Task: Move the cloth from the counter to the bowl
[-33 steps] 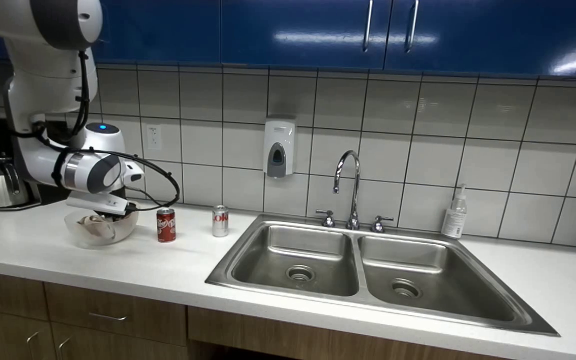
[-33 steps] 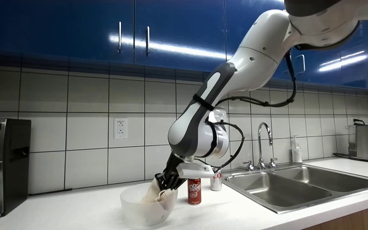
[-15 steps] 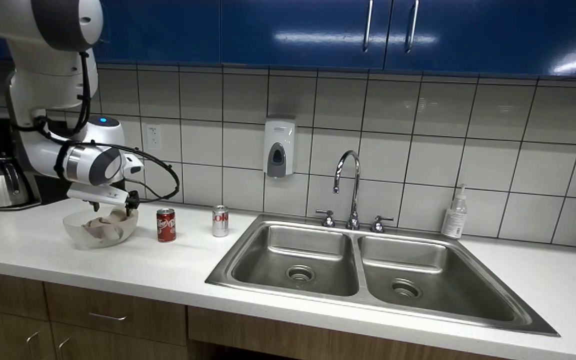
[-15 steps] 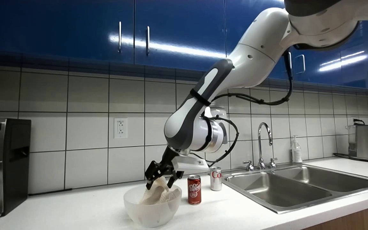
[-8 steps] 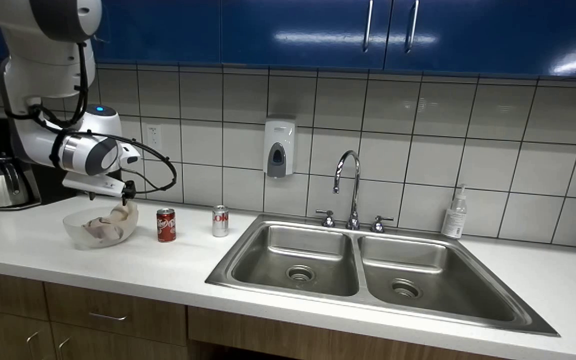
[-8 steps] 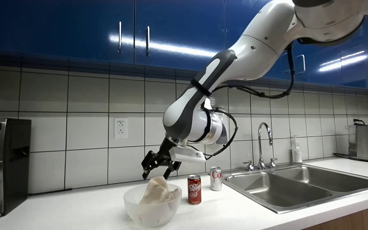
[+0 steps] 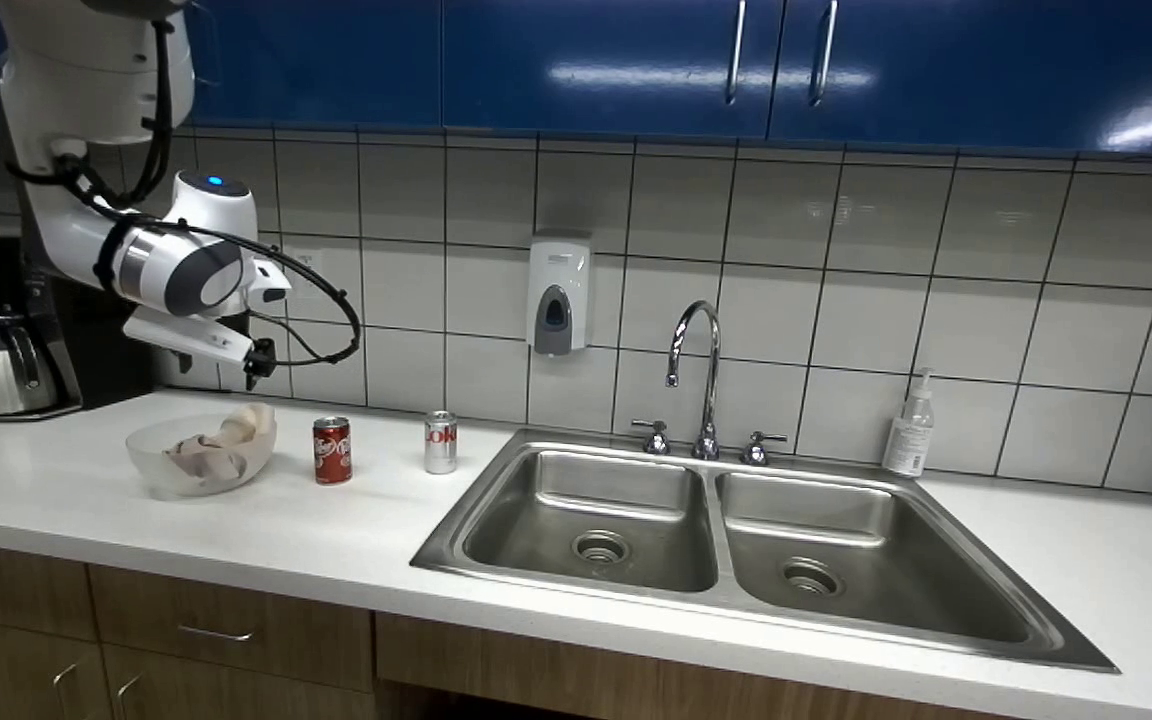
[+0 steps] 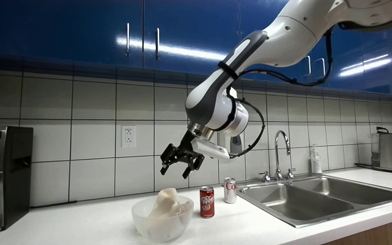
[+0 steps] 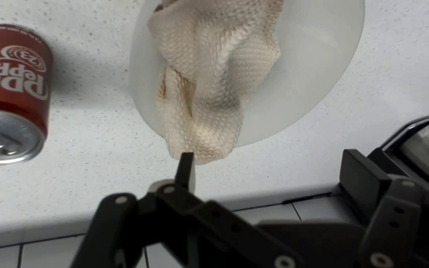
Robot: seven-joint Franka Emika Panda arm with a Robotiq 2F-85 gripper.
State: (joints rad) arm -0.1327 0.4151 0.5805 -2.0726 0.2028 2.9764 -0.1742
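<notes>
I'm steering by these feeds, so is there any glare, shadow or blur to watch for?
Both exterior views: white glare streaks on the blue cabinets, well above the bowl; wrist view: soft shadow beside the red can, end effector dark with its nearest parts slightly blurred, weave of the cloth clear.

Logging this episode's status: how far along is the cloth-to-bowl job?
Done: the cloth sits in the bowl, one end poking up out of it. In hand: nothing; the gripper hangs open above, apart from the cloth in both exterior views. Left: probably just backing away, perhaps tucking that raised end down.
</notes>
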